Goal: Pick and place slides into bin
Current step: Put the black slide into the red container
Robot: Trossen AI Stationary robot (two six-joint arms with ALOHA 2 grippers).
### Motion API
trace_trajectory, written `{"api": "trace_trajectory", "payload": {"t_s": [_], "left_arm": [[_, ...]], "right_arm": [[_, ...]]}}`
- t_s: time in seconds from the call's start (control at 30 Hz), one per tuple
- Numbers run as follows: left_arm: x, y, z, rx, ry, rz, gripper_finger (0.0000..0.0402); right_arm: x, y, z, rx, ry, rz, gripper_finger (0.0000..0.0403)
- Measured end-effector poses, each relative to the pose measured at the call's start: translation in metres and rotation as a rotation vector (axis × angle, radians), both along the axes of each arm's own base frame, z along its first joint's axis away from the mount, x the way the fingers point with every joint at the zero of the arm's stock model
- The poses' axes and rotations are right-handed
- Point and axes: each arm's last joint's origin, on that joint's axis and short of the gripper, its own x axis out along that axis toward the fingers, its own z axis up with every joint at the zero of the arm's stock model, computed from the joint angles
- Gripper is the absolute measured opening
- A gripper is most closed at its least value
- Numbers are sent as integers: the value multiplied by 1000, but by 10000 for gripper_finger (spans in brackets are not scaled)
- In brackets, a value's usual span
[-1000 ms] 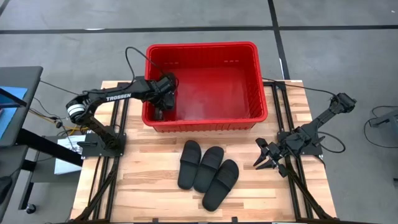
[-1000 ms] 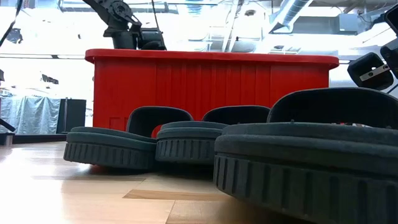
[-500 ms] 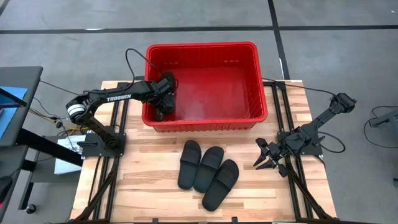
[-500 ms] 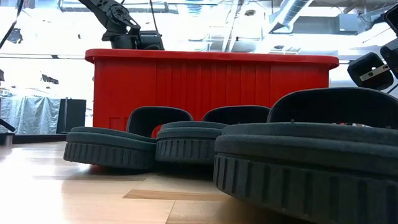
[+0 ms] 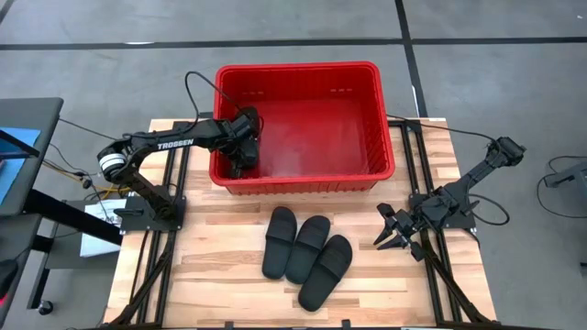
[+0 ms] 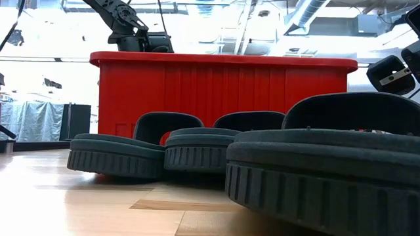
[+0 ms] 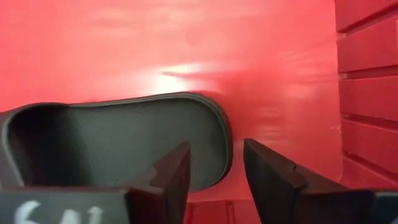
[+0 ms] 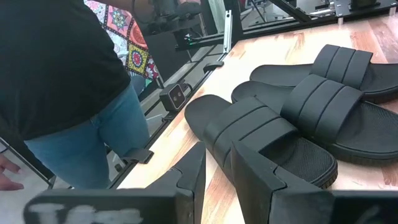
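From above I see a wooden surface [image 5: 220, 266] with a large red bin [image 5: 367, 174] at its far side. My left arm reaches over the bin's near-left corner, and its pincer [image 5: 240, 158] hangs inside, low above the floor of the bin. Through the left wrist camera, one black slide [image 7: 118, 146] lies flat on the red floor just beyond the pincer's fingers [image 7: 171, 180], which stand apart with a narrow gap between them and hold nothing.

Three more slides [image 5: 307, 252] lie side by side on the surface in front of the bin, touching one another, with their length running toward the bin at a slight slant. From the low camera they fill the foreground, the rightmost one [image 6: 328, 170] closest to the lens, with the bin's slotted red wall behind them.

My right arm waits at the right edge of the surface, its pincer [image 5: 393, 231] apart and pointing toward the three slides, well clear of them. Its wrist camera also shows a person [image 8: 62, 93] standing beyond the surface's edge.
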Motion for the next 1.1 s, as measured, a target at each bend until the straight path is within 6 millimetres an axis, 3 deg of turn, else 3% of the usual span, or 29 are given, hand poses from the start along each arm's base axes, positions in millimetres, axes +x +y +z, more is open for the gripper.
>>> {"api": "trace_trajectory", "payload": {"t_s": [0.53,0.77,1.1], "left_arm": [[0,1,7,25,31,14,172],[7,6,38,50,-6,13,172],[20,12,106,127,-173,60,172]], "right_arm": [[0,0,0,0,0,0,67],[0,0,0,0,0,0,67],[0,0,0,0,0,0,67]]}}
